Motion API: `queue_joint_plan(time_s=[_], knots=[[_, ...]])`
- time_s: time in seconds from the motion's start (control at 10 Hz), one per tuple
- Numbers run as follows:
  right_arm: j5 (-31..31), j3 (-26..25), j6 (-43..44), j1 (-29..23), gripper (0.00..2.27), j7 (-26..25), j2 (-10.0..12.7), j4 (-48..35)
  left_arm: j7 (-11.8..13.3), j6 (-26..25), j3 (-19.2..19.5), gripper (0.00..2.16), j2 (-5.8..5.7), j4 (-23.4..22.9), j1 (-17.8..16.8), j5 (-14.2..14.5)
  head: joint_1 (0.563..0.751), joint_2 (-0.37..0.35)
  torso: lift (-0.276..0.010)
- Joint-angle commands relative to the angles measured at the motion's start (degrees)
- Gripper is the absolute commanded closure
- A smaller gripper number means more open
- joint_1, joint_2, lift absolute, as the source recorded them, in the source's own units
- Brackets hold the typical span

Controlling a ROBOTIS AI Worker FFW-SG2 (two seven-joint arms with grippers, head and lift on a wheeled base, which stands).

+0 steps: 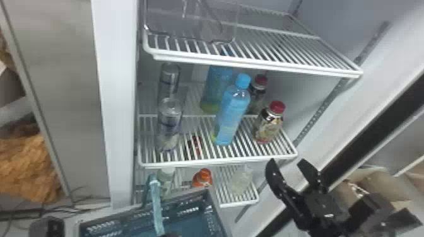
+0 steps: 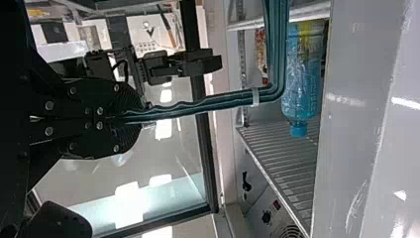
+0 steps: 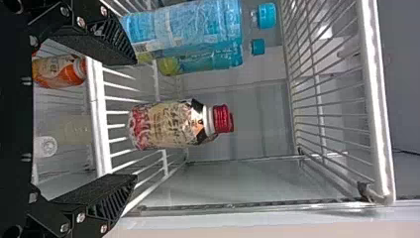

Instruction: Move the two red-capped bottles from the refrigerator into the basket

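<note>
Right gripper [image 3: 134, 119] spread, left gripper [image 2: 140, 117] pinching basket handle [image 2: 198, 106] — advance right gripper level, centre on front red-capped bottle [image 3: 166, 125], then close.

Black right end effector [image 1: 286, 161], ribbed wedge-shaped fingers [image 3: 101, 196], round silver screws [image 3: 80, 217], boxy arm segments [image 1: 370, 209], seemingly black

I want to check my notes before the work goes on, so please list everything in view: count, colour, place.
Red-capped bottles: two, middle shelf, right
Blue bottles: two, middle shelf, centre
Silver cans: two, middle shelf, left
Lower-shelf bottles: three; orange, white-capped, pale
Clear bin: one, upper shelf
Shelves: three, white, in refrigerator
Refrigerator: one, white
Basket: one, blue-green, before lower shelf
Bundle: one, orange-brown, far left
Left gripper: one, black, on basket handle
Right gripper: one, black, open, right side
</note>
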State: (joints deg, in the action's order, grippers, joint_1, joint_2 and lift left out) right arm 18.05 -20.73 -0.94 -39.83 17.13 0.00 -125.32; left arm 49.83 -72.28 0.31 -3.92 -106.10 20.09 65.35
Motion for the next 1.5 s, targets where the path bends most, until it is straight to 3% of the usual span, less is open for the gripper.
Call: queue_joint_plan(time_s=[0.0,1.4], knots=[[0.0,0.6,-0.2,1.7,0.21,-0.8,0.1,0.7,0.0,0.0,0.0,1.18,-0.04,0.0,-0.1,0.0,0.695,-0.350,0.000],[-5.6,2.3,-11.4,21.0,0.21,-3.3,-2.9,11.1,0.0,0.3,0.5,1.18,-0.30,0.0,0.2,0.2,0.695,-0.350,0.000]])
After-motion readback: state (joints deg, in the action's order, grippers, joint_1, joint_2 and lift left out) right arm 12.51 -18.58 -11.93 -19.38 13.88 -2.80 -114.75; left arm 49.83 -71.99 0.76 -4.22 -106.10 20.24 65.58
